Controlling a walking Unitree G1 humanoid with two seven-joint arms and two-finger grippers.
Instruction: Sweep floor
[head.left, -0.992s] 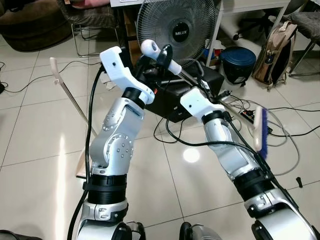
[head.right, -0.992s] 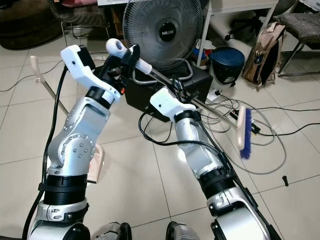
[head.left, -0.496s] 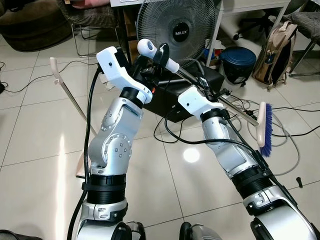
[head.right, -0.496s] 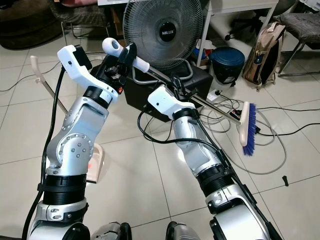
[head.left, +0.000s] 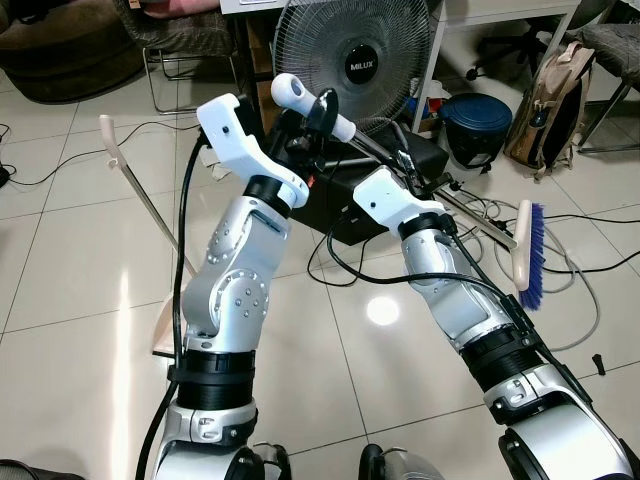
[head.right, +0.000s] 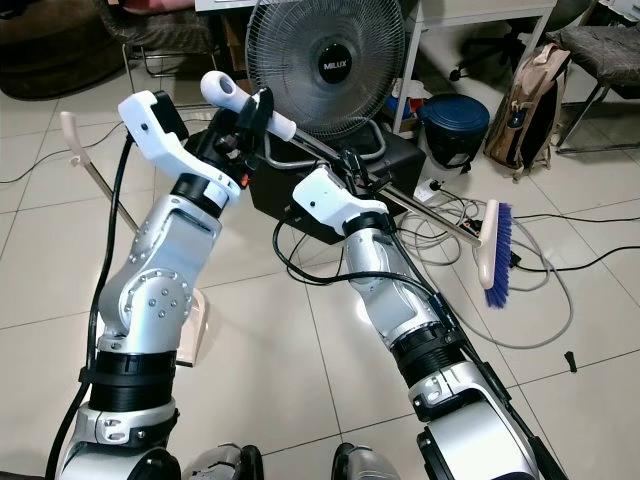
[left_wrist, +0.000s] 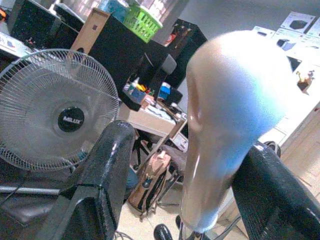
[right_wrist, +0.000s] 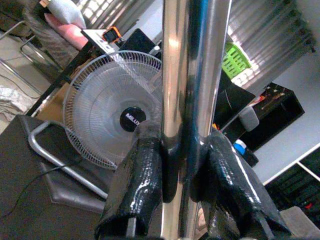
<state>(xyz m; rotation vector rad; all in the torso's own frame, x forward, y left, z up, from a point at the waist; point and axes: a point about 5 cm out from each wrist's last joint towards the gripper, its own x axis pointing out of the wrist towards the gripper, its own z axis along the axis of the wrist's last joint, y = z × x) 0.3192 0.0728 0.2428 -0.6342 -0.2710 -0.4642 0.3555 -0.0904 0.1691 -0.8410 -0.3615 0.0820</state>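
Across the tiled floor (head.left: 80, 260) in front of the robot slants a broom (head.right: 400, 205), held up by both arms; its white handle end (head.left: 297, 95) sits high near the standing fan (head.left: 360, 60), its chrome shaft runs down to the right, and its blue bristle head (head.left: 528, 255) hangs just over a tangle of cables (head.left: 580, 290); the left claw (left_wrist: 170, 165) is open around the white grip (left_wrist: 235, 115), one black finger on each side; the right claw (right_wrist: 182, 165) is closed tight around the chrome shaft (right_wrist: 192, 75) lower down; a dustpan (head.left: 165, 320) with a long handle stands behind the left arm; a backpack (head.right: 525, 100) and a dark bin (head.right: 455, 125) sit beyond.
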